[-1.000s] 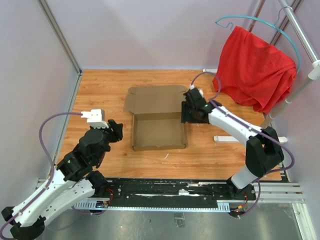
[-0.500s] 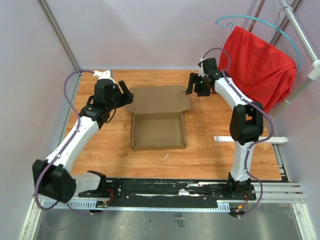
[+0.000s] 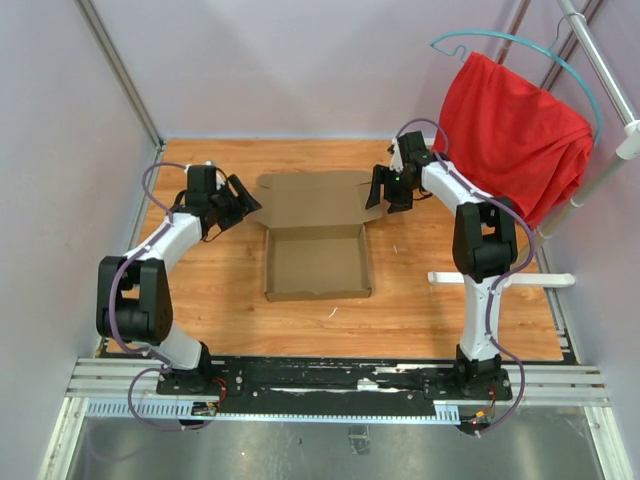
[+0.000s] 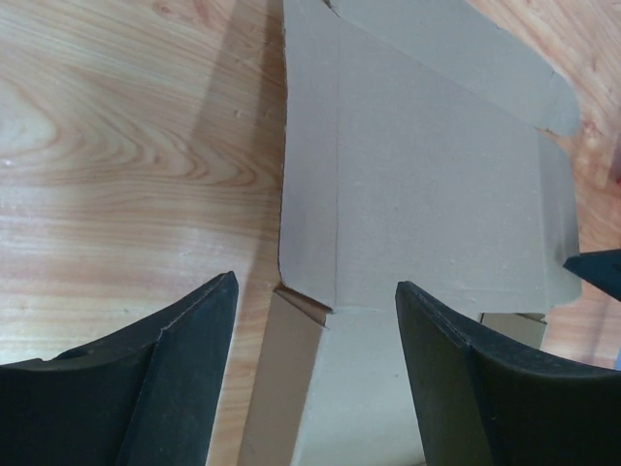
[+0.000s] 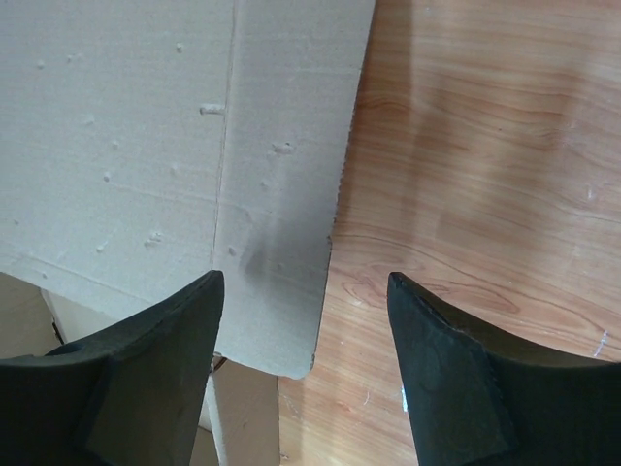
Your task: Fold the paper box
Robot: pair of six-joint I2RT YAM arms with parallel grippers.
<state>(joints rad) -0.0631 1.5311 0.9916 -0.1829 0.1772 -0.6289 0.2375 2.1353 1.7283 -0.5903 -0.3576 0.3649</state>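
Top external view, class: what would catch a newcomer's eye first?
The red cloth hanging at the far right stands out most. At the centre of the wooden table sits the brown paper box, its lid flap lying open and flat, with the left gripper and right gripper open at the flap's two ends.

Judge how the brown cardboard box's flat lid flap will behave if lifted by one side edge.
The lid flap looks thin and scored with crease lines, so it would probably hinge there rather than stay rigid. The paper box is a shallow, empty tray, likely light, so it may slide on the smooth wooden table when pushed.
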